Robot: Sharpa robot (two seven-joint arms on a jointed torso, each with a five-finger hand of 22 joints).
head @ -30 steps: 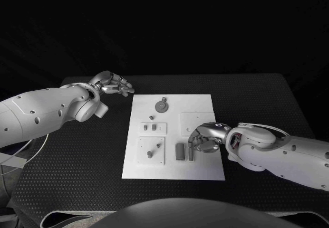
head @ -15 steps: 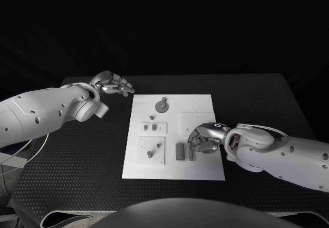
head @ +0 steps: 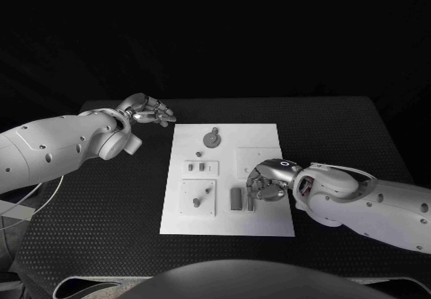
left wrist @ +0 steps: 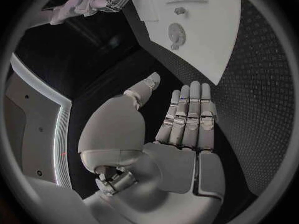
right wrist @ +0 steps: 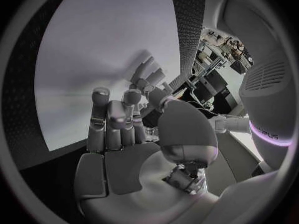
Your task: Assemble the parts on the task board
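The white task board (head: 269, 134) lies mid-table. On it are a grey gear (head: 211, 138), a small peg (head: 198, 154), a slotted plate (head: 202, 167), a plate with a pin (head: 198, 197) and two upright grey blocks (head: 236, 198). My right hand (head: 266, 182) rests over the board's right side, fingers curled down beside the smaller block (head: 250, 200). Its curled fingers (right wrist: 112, 119) hide whatever lies under them. My left hand (head: 148, 111) hovers off the board's far left corner, its fingers (left wrist: 190, 112) straight and holding nothing. The gear (left wrist: 177, 33) also shows on the board (left wrist: 218, 45) in the left wrist view.
Black textured table (head: 99, 212) surrounds the board on every side. A shallow square recess (head: 256, 154) sits on the board just beyond my right hand. A white cable (head: 27, 199) loops by the left arm.
My right hand has stayed beside the two grey blocks. The left hand and the parts on the board have not moved.
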